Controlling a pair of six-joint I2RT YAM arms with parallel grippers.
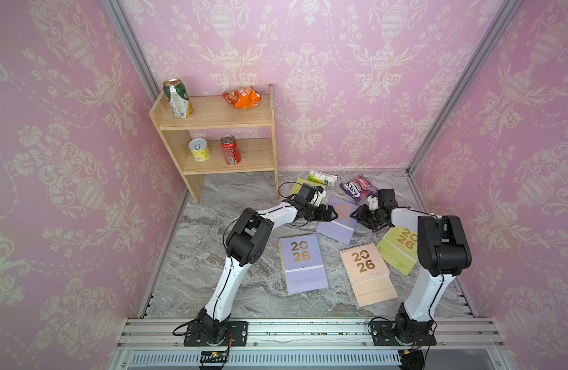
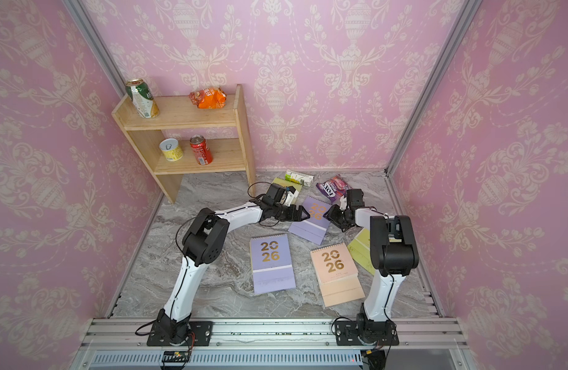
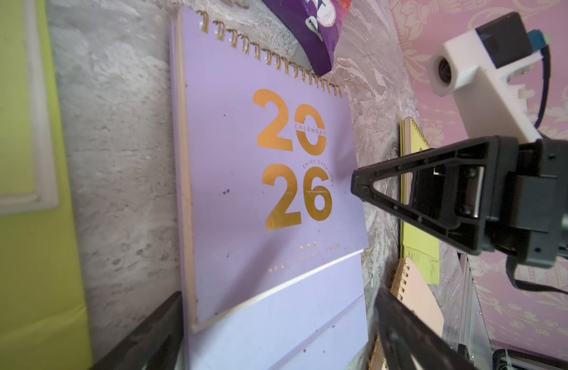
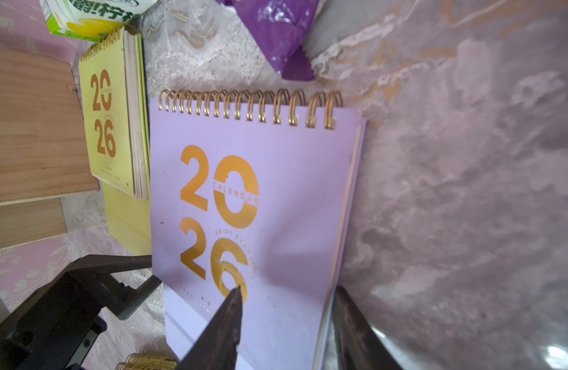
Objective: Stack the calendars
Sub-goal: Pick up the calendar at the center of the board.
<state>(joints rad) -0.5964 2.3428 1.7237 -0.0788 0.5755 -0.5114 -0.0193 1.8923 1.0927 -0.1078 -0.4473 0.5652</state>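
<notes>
Left gripper (image 1: 335,214) straddles far lilac calendar (image 1: 338,231), fingers wide. Right gripper (image 1: 356,214) half-closed at its edge; grip unconfirmed, contact obscured.

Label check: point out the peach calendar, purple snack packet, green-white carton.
peach calendar (image 1: 365,268), in a top view, on its cover.
purple snack packet (image 1: 357,189), in a top view, printed front.
green-white carton (image 1: 322,178), in a top view, upper face.

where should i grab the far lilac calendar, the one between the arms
Likely its right long edge, from the right. The lilac calendar lies flat with its spiral at the far end, and that edge is bare, with the right end effector open astride it.
</notes>
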